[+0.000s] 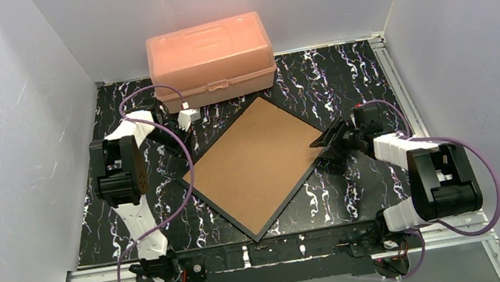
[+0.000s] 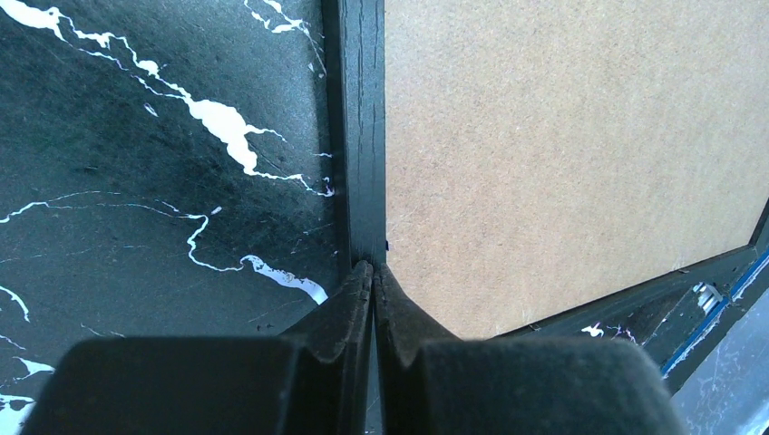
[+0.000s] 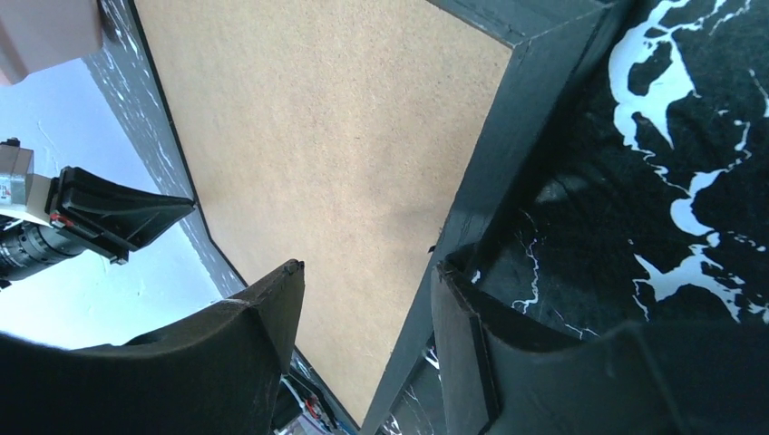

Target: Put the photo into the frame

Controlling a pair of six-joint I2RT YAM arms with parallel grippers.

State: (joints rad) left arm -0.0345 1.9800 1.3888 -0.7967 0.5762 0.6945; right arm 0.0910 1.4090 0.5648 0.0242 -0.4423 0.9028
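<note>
I'm looking at the frame (image 2: 363,136) lying flat on the black marbled surface (image 1: 342,75), turned so its corners point like a diamond, with the brown backing board (image 1: 254,163) filling its opening and facing up. Beyond the frame's far corner sits a peach plastic box (image 1: 210,57), just apart from it. My left end effector (image 2: 373,268) is at the frame's left rail, clenched, with nothing between the tips and those tips meeting right at the rail's black edge. My right end effector (image 3: 369,268) is at the frame's right corner, released: one finger hangs over the backing board, the other outside the rail.
</note>
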